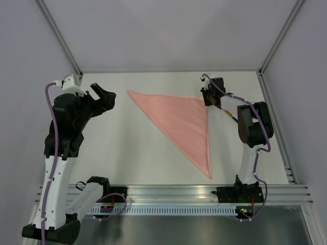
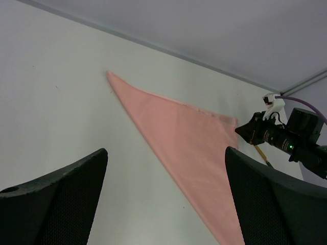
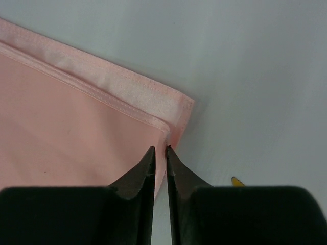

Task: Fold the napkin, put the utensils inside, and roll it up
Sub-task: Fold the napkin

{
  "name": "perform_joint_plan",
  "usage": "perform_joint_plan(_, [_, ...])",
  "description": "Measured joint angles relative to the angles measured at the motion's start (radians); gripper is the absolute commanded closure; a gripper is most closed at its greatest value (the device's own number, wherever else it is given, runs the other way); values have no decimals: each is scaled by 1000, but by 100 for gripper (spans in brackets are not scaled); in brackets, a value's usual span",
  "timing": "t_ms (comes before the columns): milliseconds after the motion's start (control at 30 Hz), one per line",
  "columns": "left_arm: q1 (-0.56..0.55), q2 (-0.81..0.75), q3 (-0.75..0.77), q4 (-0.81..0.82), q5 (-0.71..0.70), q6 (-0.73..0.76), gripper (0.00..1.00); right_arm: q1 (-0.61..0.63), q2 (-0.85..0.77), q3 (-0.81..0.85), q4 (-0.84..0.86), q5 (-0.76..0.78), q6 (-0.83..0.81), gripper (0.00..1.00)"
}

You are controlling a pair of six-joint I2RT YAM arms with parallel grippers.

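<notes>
The napkin [image 1: 183,122] lies on the table folded into a pale pink triangle, and also shows in the left wrist view [image 2: 189,143] and the right wrist view [image 3: 66,117]. My right gripper [image 1: 207,97] is at its far right corner, its jaws [image 3: 159,149] slightly open and opening to let go of the top layer's corner. The utensil [image 1: 229,113], yellowish blade and black handle, lies on the table just right of that corner, mostly under the right arm; only its yellow tip [image 3: 236,181] shows in the right wrist view. My left gripper [image 1: 104,97] hangs open and empty left of the napkin [image 2: 166,168].
Grey walls and metal frame posts [image 1: 64,43] bound the white table at the back and sides. A metal rail [image 1: 173,196] runs along the near edge by the arm bases.
</notes>
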Motion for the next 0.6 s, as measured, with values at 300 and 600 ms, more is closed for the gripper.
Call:
perform_joint_plan(300, [0,11,0,3,18,0,0,0,14,4,-1,30,-19,47])
perform_joint_plan(600, [0,54,0,3,25,0,0,0,14,19,2,83,-29,42])
